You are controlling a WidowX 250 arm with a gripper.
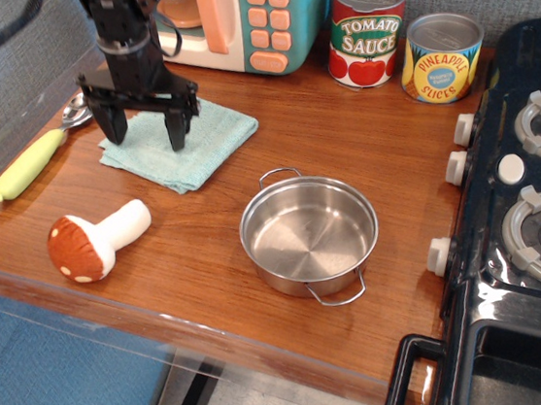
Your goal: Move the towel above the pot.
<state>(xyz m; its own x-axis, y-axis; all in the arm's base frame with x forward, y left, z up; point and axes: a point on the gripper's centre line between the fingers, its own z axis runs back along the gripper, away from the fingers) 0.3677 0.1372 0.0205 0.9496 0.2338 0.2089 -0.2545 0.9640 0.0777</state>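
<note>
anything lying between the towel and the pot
No: in the observation.image view only bare wooden tabletop separates the towel from the pot.

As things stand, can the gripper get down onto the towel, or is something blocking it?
Probably yes. The gripper hangs open right over the towel, whose top is bare; the microwave and spoon sit off to the sides.

Bright, even light; sharp focus
</note>
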